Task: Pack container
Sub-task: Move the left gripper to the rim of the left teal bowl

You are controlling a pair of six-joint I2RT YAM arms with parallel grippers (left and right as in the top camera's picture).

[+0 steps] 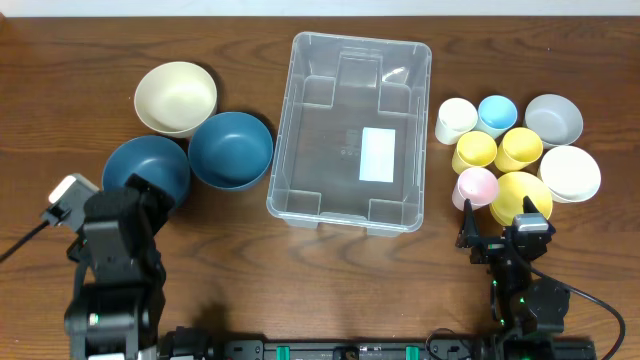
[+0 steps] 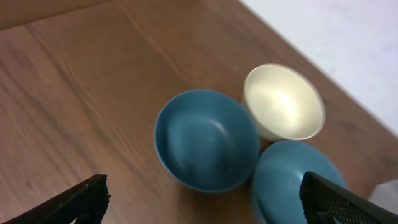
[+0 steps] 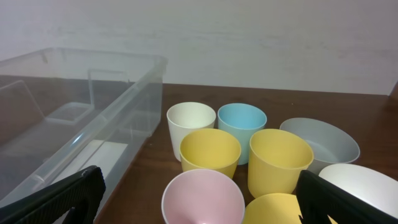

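One clear rectangular container [image 1: 330, 130], round-cornered with a white label [image 1: 377, 154] on its base, sits mid-desk [image 1: 250, 260]. The left hand [image 2: 202, 193] at its 7 o'clock and the right hand [image 3: 199, 183] at 5 o'clock both gape wide, holding nothing.

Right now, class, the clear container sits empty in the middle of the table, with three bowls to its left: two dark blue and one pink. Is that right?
Not quite: the third one is a cream bowl, not pink, as the overhead view shows. The rest stands: the container is empty in the middle, and two dark blue bowls sit left of it.
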